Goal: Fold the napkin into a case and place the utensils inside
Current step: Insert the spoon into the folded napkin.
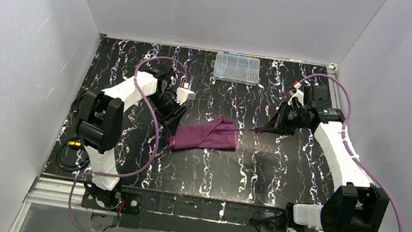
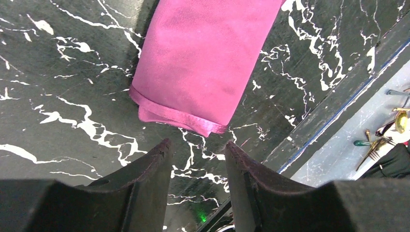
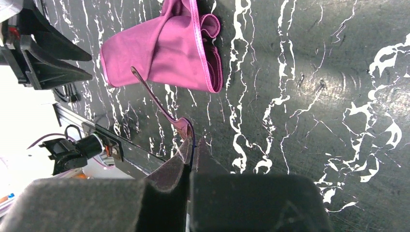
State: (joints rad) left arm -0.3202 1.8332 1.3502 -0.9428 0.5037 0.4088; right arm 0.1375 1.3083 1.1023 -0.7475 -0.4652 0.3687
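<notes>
The plum napkin (image 1: 204, 134) lies folded into a narrow flat shape in the middle of the black marbled surface (image 1: 281, 176), slanting from lower left to upper right. The left hand (image 2: 197, 143) hangs over the surface just beside the cloth's left end, which shows a rolled hem. Its fingers stand apart with only bare surface between them, and they touch nothing.

On the other side, the right hand (image 3: 192, 141) is clamped tight on the broad end of the purple utensil (image 3: 154, 99). It holds the utensil low above the surface, with the thin handle pointing away from the hand at the napkin. The handle's tip reaches the cloth's right, looser end. I cannot tell whether it touches the fabric.

A clear plastic box (image 1: 236, 68) sits well apart at the far edge.
</notes>
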